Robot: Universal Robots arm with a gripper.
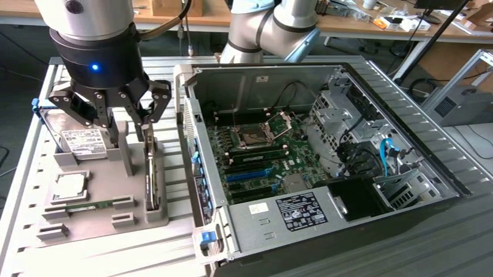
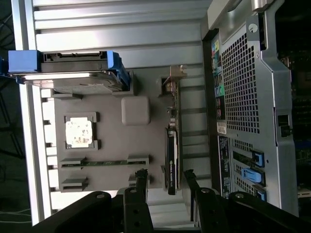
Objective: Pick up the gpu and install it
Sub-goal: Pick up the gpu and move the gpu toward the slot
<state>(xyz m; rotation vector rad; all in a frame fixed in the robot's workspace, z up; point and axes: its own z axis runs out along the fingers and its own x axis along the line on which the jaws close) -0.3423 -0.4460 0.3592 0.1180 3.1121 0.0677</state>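
GPU (image 1: pixel 153 173) (image 2: pixel 171 155) stood on its long edge in a slot at the exterior view's right side of the grey holder (image 1: pixel 92 216), just beside the open computer case (image 1: pixel 254 78). At the exterior view's left the holder carried a hard drive (image 1: pixel 81 141); next to it the gripper (image 1: pixel 123 124) (image 2: pixel 165 177) hung with its fingers spread wide, holding nothing, both fingertips above the card. Farther right, the motherboard (image 1: pixel 254 156) lay inside the case.

Bright even light, soft shadows, mild glare
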